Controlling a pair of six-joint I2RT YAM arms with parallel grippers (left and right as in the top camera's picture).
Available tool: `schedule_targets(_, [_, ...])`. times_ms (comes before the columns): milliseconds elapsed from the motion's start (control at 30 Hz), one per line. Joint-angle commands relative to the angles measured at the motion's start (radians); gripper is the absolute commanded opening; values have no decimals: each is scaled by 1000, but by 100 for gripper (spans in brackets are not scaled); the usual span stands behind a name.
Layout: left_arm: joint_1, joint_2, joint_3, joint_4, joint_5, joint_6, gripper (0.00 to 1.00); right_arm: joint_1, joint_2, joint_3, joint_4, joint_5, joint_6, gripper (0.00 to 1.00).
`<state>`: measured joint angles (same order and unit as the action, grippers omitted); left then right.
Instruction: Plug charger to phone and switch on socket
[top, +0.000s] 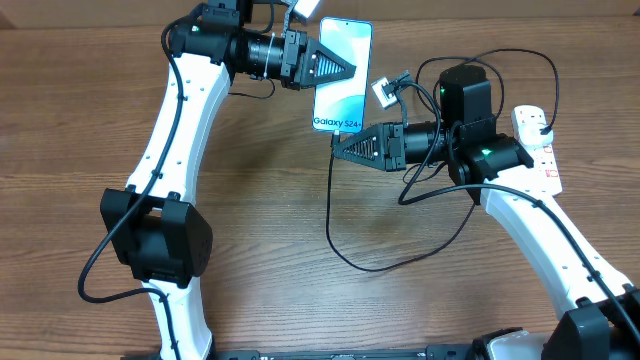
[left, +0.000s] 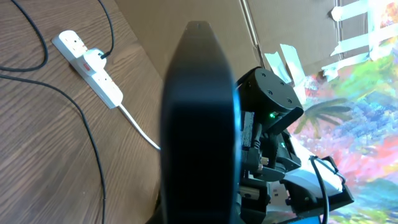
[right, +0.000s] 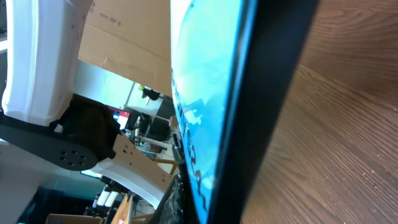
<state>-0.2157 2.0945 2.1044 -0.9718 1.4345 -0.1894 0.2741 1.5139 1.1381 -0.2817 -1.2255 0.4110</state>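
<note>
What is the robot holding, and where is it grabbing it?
The left gripper seems to hold the phone by its long side edge. The right gripper sits at the phone's lettered end, apparently pinching the tip of the charger cable.

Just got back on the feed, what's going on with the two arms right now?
The left gripper has its jaws closed on the phone, holding it steady. The right gripper is at the phone's bottom end, apparently pinching the tip of the charger, whose cable trails across the table. Whether the tip is seated cannot be seen. The socket lies off to the right with no gripper on it.
</note>
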Motion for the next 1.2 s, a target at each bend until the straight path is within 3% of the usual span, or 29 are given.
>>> schedule_targets(0, [2,-30,9,5,28,-56,4,0,-1,8,-10,5,9,4])
schedule_targets(367, [3,-30,9,9,6,-80,4,0,-1,8,-18,5,24,4])
schedule_targets(533, [65,-30,9,15,-272,-108,4,6,-1,8,-108,119,19,4])
schedule_targets(567, [82,-30,9,15,-291,-108,4,9,-1,8,-122,143,18,6])
schedule_targets(733, [183,-30,9,2,-346,-126,4,42,-1,8,-200,334,19,45])
schedule_targets(900, [290,-30,9,-58,-346,-125,4,86,9,114,-364,617,17,52])
schedule_targets(1167, [397,-30,9,-84,-357,-126,4,187,170,484,-685,932,-70,59])
